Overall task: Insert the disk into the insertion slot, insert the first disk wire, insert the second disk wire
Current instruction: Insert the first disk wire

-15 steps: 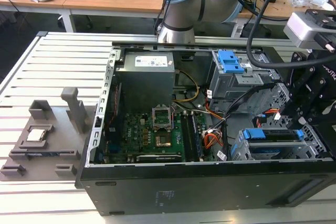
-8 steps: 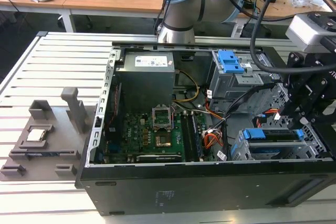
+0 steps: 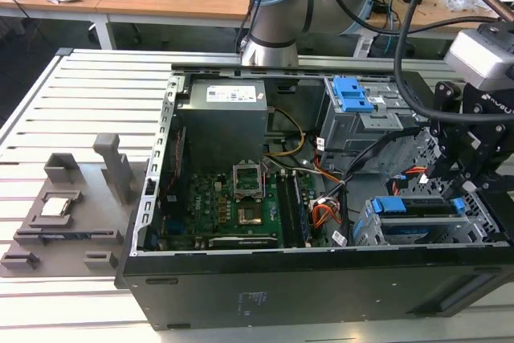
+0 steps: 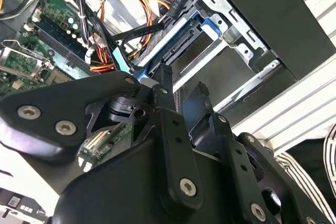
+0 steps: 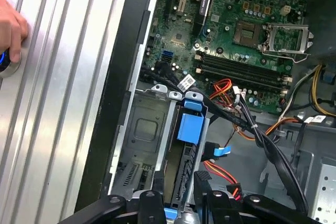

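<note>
The computer case [image 3: 265, 287] lies open on the slotted aluminium table [image 3: 48, 110]. The insertion slot [image 3: 377, 234] sits in the corner at the exterior view's right, against the black front wall. The taller cage with the blue latch [image 3: 353, 110] stands behind it.

The disk [image 5: 185, 156] lies inside the slot [image 5: 142, 129]. Its blue handle [image 5: 190, 127] points toward the motherboard [image 5: 247, 30]. In the second wrist view the disk [image 4: 173, 45] shows as a dark slab edged by a blue rail, framed by the cage's perforated metal [image 4: 236, 40].

The gripper [image 3: 464, 189] hangs just above the slot's outer end. In both wrist views its two black fingers stand apart [image 5: 180, 177] [image 4: 183, 80], one over each long edge of the disk. I cannot tell whether the fingertips [image 5: 157, 179] touch the disk.

Room is uneven. On the case-wall side there is an empty bay, bounded by the cage's thin metal edge and then the black case rim [image 5: 118, 103]. On the other side the space is crowded: a red, yellow and black power lead [image 5: 220, 171], a blue flat connector [image 5: 220, 150] and a thick black cable bundle [image 5: 262, 135] lie just beside the disk. Whether any lead is plugged in cannot be made out.

A person's hand [image 5: 10, 27] rests on the table well outside the case.
</note>
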`<action>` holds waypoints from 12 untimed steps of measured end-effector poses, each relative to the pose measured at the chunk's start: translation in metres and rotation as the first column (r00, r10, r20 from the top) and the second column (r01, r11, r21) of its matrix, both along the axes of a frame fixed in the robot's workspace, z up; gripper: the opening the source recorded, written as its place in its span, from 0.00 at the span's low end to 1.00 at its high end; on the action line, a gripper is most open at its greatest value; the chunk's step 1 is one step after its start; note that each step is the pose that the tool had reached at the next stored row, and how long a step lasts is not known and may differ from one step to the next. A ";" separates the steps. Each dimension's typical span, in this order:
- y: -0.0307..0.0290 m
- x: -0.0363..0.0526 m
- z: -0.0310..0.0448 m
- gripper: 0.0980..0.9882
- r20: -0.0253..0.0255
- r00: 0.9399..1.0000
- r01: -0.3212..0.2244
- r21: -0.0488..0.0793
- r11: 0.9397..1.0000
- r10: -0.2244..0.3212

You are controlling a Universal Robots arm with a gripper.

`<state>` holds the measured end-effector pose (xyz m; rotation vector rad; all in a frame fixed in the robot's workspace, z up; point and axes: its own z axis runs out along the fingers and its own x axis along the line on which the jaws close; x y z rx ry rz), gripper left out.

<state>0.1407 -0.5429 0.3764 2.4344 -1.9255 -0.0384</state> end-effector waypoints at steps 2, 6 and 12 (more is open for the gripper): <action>0.0024 0.0000 0.0000 0.30 0.000 1.000 0.000 -0.001 1.000 0.000; 0.0107 0.0017 0.0000 0.30 0.000 1.000 0.000 -0.003 1.000 0.000; 0.0198 0.0050 0.0000 0.30 0.000 1.000 0.000 -0.004 1.000 0.000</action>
